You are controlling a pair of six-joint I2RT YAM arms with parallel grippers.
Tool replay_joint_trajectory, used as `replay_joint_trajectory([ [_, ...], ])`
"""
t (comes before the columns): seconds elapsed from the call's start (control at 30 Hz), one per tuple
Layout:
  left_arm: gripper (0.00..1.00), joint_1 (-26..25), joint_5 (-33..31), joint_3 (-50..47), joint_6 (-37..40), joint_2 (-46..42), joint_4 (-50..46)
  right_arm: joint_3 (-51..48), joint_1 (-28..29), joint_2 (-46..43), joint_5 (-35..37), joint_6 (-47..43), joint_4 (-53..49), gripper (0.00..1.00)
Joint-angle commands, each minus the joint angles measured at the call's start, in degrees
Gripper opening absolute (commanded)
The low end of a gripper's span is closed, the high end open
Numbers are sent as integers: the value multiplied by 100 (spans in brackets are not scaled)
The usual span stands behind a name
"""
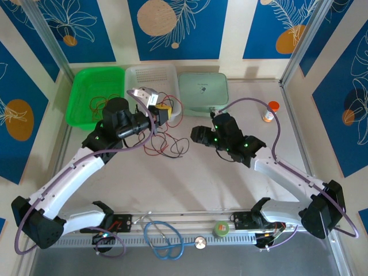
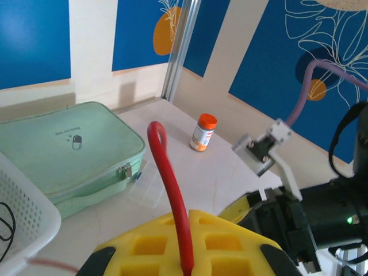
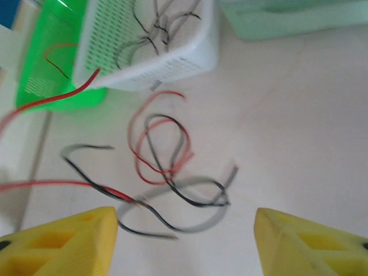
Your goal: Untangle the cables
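Note:
A loose tangle of thin red and black cables (image 1: 167, 144) lies on the table between the two arms. In the right wrist view the tangle (image 3: 167, 167) sits just ahead of my right gripper (image 3: 187, 230), whose yellow fingers (image 3: 63, 238) stand wide apart and hold nothing. Seen from above, my right gripper (image 1: 195, 135) is just right of the tangle. My left gripper (image 1: 163, 110) hovers at the white basket's front edge. Its yellow fingers (image 2: 144, 247) are shut on a red cable (image 2: 167, 172), which rises and loops over above my left gripper (image 2: 192, 214).
At the back stand a green basket (image 1: 80, 86) holding red cables, a white basket (image 1: 169, 75) holding black cables, and a mint case (image 1: 202, 92). An orange-capped pill bottle (image 1: 270, 111) stands at the right. A blue stethoscope (image 1: 164, 238) and green tape roll (image 1: 221, 229) lie near the front edge.

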Motion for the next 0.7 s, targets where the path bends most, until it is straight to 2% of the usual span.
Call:
replay_joint_trajectory([
  [0.0, 0, -30, -202, 330, -138, -122, -91, -411, -90, -267, -299, 411, 308, 69],
  [0.27, 0, -30, -328, 575, -163, -178, -162, -1130, -116, 12, -935, 980, 1440, 75],
  [0.53, 0, -30, -359, 655, -164, -277, -169, -1156, -123, 723, -1287, 1319, 2353, 74],
  [0.67, 0, -30, -359, 665, -174, -313, -169, -1033, -106, 1104, -1432, 1404, 2634, 70],
])
